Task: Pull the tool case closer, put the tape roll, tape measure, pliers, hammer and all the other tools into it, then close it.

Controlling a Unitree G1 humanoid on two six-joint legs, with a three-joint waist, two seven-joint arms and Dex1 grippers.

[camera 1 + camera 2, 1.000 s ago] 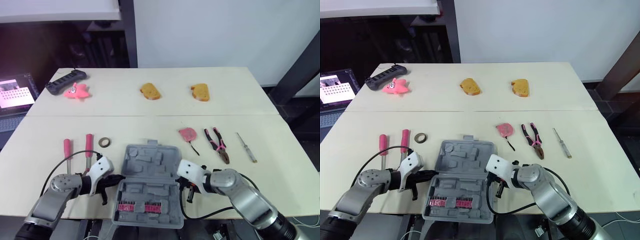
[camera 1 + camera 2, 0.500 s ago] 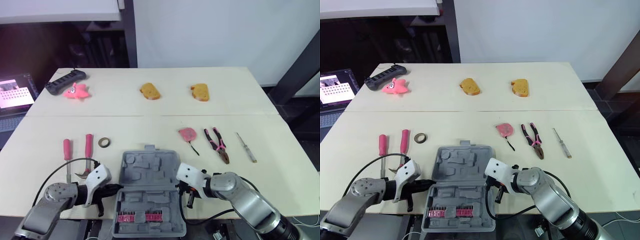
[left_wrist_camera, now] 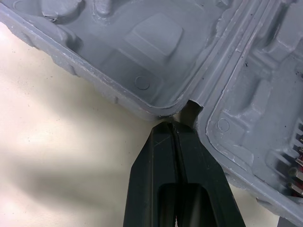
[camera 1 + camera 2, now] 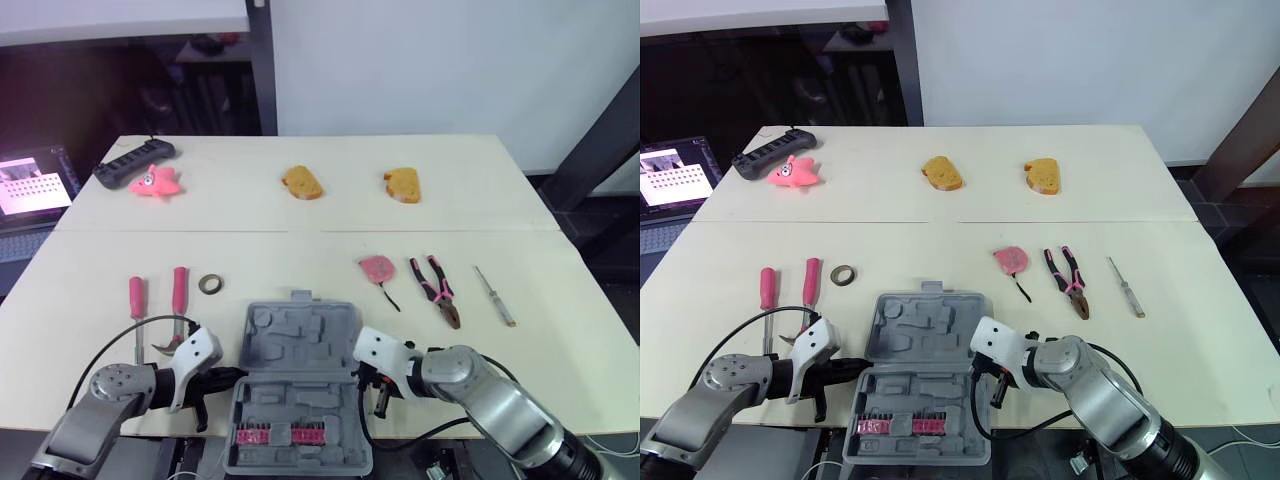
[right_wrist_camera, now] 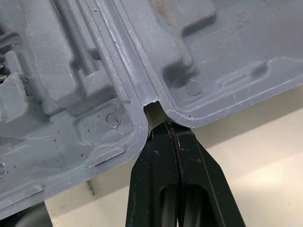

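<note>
Tool case (image 4: 298, 385) open flat between claws; left claw (image 3: 172, 125) and right claw (image 5: 171, 126) pressed together, tips at its hinge notches

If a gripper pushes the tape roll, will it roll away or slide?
The tape roll lies flat on the table, so it would probably slide, not roll. It looks small and thin, so likely light and easy to knock aside.

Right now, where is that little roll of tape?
In the head views, the tape roll sits left of centre, just right of a pink-handled tool and just beyond the open tool case.
</note>
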